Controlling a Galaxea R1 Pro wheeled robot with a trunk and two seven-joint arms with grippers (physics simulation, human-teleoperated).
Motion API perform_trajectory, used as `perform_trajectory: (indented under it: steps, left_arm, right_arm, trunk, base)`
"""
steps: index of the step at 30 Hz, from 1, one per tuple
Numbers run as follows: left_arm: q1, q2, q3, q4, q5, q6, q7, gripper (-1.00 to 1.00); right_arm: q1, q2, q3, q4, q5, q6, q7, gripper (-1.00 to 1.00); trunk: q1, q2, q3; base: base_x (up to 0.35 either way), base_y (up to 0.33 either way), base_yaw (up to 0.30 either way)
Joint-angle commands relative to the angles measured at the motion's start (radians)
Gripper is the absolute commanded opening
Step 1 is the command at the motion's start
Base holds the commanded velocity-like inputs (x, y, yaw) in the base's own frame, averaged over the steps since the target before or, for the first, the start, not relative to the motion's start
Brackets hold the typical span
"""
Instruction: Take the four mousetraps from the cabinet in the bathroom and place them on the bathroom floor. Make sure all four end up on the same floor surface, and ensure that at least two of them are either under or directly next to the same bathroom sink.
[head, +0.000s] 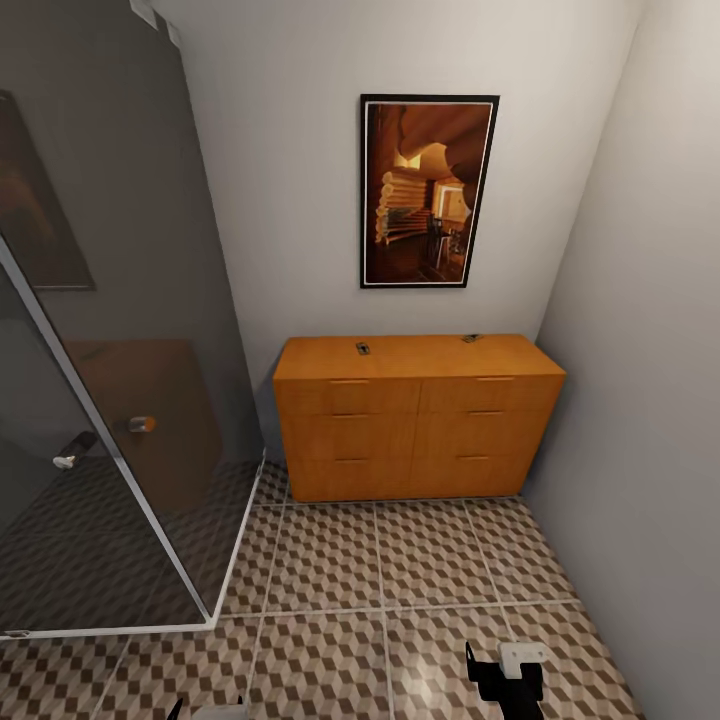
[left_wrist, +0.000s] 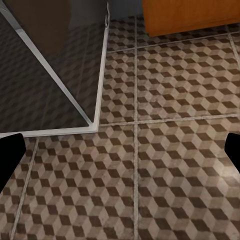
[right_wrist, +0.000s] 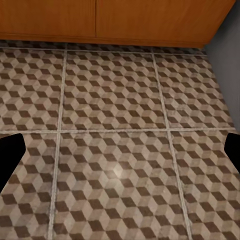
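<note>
Two mousetraps, one (head: 363, 349) left of centre and another (head: 471, 339) further right, lie on the cabinet (head: 415, 420) top at mid-frame, well beyond both jaws. The right gripper (right_wrist: 120, 150) and left gripper (left_wrist: 120, 150) hang wide open over the bathroom floor (head: 420, 560), empty.

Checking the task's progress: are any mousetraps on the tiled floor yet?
No: the two visible mousetraps lie on the cabinet top.
</note>
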Motion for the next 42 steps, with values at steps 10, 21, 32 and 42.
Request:
perform_trajectory:
  steps: [10, 21, 32, 42]
  left_arm:
    - [-0.002, -0.001, -0.008, 0.004, 0.010, -0.006, 0.000, 1.00]
    - [-0.002, -0.001, -0.008, 0.004, 0.010, -0.006, 0.000, 1.00]
    - [-0.002, -0.001, -0.008, 0.004, 0.010, -0.006, 0.000, 1.00]
    - [-0.002, -0.001, -0.008, 0.004, 0.010, -0.006, 0.000, 1.00]
  right_arm:
    - [-0.001, 0.001, 0.009, 0.000, -0.003, 0.031, -0.005, 1.00]
    - [-0.001, 0.000, 0.009, 0.000, -0.003, 0.047, -0.005, 1.00]
    - [-0.001, 0.000, 0.009, -0.001, -0.003, 0.048, -0.005, 1.00]
    - [-0.001, 0.000, 0.009, -0.001, -0.003, 0.048, -0.004, 1.00]
  trunk:
    - [0.000, -0.002, -0.002]
    - [0.000, -0.002, -0.002]
    - [0.000, -0.002, -0.002]
    - [0.000, -0.002, -0.002]
  base:
    - [0.000, 0.000, 0.000]
    - [0.000, 0.000, 0.000]
    - [0.000, 0.000, 0.000]
    - [0.000, 0.000, 0.000]
